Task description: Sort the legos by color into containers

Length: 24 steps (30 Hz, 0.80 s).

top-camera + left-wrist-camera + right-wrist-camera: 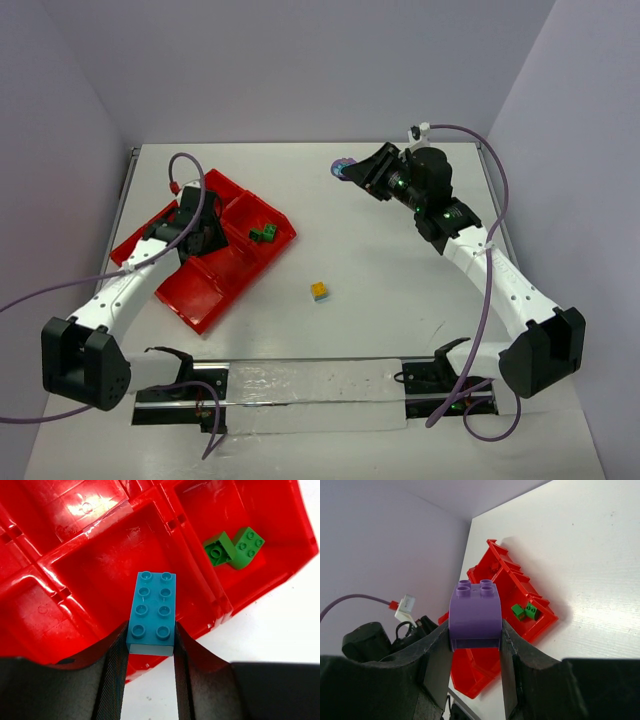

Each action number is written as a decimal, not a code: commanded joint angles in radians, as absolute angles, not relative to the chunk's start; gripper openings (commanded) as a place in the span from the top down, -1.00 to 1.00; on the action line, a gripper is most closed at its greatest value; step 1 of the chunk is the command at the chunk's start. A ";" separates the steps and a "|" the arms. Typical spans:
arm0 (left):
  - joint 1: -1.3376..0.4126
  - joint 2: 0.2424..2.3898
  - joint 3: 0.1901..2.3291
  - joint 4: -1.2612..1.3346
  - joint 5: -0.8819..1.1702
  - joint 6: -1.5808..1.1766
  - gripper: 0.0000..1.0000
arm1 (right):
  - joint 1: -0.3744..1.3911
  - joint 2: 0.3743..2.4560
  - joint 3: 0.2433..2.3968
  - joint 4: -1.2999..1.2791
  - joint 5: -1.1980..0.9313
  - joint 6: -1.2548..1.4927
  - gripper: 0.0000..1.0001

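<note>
Status at this frame:

- Green: two green bricks [264,234] sat together in the right-corner compartment of the red tray [215,290]. We counted that colour as done, as far as the views showed.
- Teal: the left gripper [150,642] was clamped on a teal 2x4 brick [152,611], with a finger pressed on each long side and the studs facing the camera. In the left wrist view it hung over the compartment at frame centre, next to the green one. It hadn't been let go, so we judged this placement as in progress. We couldn't tell how far it was above the floor of the compartment.
- Purple: the right gripper [475,640] was closed around a purple brick [475,612] with a rounded face and studs on top. In the top view it sat at upper centre, well apart from the tray, and it looked lifted off the table. It had yet to be carried across and dropped.
- Yellow: one small yellow-topped brick [320,291], possibly with blue stacked under it, lay on the table at frame centre, between the tray and the right arm, with neither gripper touching it. If it was two colours, we'd expect to have to split it.
- Other compartments: we saw no bricks in the parts the left wrist view showed.

By our estimate one colour was binned, two were in hand and one hadn't been started.
</note>
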State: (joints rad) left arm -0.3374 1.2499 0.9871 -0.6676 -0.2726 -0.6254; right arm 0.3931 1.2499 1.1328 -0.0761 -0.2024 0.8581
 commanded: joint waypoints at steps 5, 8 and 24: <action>-0.334 1.311 0.962 -0.560 -0.296 -0.636 1.00 | 0.394 1.262 1.140 -0.072 -0.222 0.839 1.00; -0.334 1.322 0.951 -0.548 -0.291 -0.637 0.99 | 0.393 1.266 1.144 -0.077 -0.222 0.833 1.00; -0.334 1.372 0.939 -0.508 -0.290 -0.623 0.54 | 0.401 1.297 1.176 -0.049 -0.383 0.787 1.00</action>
State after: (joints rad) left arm -0.3374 1.3597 0.9390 -0.5621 -0.2840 -0.6247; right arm 0.3939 1.2756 1.1330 -0.0876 -0.2911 0.8313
